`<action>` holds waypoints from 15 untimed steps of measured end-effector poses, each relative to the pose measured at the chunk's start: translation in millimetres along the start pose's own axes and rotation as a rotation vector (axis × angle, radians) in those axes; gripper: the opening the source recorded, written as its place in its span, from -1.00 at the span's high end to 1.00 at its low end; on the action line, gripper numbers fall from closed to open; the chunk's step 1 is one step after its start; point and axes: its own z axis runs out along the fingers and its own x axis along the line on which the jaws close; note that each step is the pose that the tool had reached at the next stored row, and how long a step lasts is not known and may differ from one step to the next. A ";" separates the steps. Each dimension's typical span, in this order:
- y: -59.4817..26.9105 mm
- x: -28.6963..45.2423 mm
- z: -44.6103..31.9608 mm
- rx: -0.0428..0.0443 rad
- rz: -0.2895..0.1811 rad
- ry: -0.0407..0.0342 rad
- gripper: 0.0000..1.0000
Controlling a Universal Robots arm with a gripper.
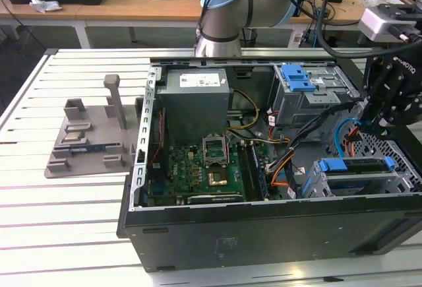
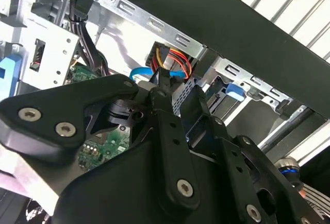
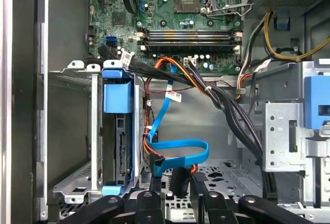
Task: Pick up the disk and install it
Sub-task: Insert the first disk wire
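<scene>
The disk (image 1: 356,183) sits in the drive cage at the case's front corner on the exterior view's right, and its blue carrier bracket (image 1: 353,165) shows along the top. In the first wrist view the disk (image 3: 121,149) stands edge-on in that cage. My gripper (image 1: 370,125) hangs inside the case just behind the cage. Its fingers (image 3: 154,185) are part open at a black cable connector (image 3: 178,182) with red, orange and yellow wires (image 2: 175,59). A loose blue data cable (image 3: 180,147) loops beside my gripper (image 3: 177,180).
The open computer case (image 1: 264,227) lies on a white slatted table (image 1: 59,227). Inside are the motherboard (image 1: 198,168), a grey power supply box (image 1: 196,99) and an upper drive bay with a blue latch (image 1: 297,77). A grey fixture (image 1: 86,135) sits on the exterior view's left.
</scene>
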 end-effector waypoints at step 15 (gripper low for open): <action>0.2 13.6 0.6 -0.0001 0.000 0.0014 0.66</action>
